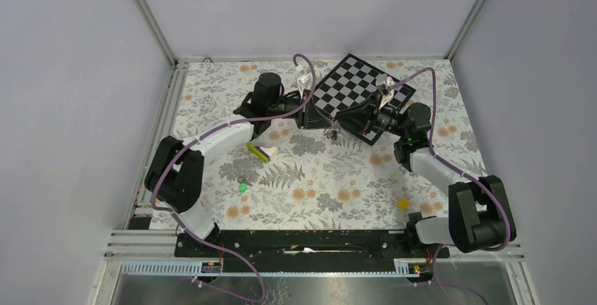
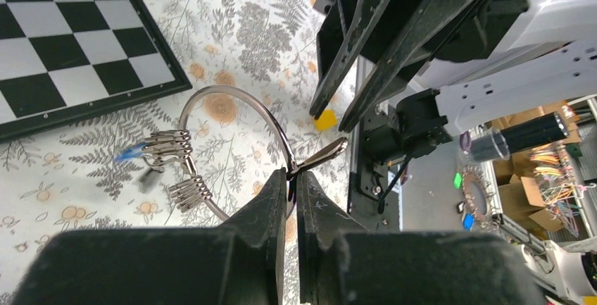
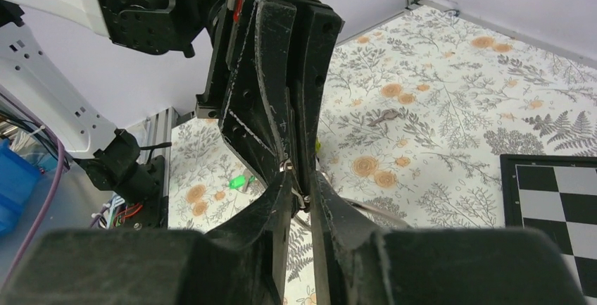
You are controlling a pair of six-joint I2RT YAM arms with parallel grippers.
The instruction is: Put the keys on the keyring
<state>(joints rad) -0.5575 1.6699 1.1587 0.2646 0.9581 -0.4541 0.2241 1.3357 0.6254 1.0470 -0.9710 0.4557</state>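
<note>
The silver keyring (image 2: 225, 89) hangs in the air, and my left gripper (image 2: 292, 177) is shut on its wire. Several metal keys (image 2: 171, 148) are threaded on it, one with a blue head (image 2: 129, 153) and one with a blurred black head (image 2: 148, 179). My right gripper (image 3: 303, 194) meets the left gripper (image 1: 325, 123) tip to tip in front of the chessboard. Its jaws stand narrowly apart just off the ring's clasp end (image 2: 328, 155). A green-headed key (image 1: 243, 187) lies loose on the cloth, and it also shows as the green key (image 3: 241, 182) in the right wrist view.
The chessboard (image 1: 360, 90) lies tilted at the back, just behind both grippers. A yellow-white-purple wedge block (image 1: 262, 151) sits left of centre. A small yellow cube (image 1: 403, 204) rests front right. Grey walls enclose the table, with a metal rail along the near edge.
</note>
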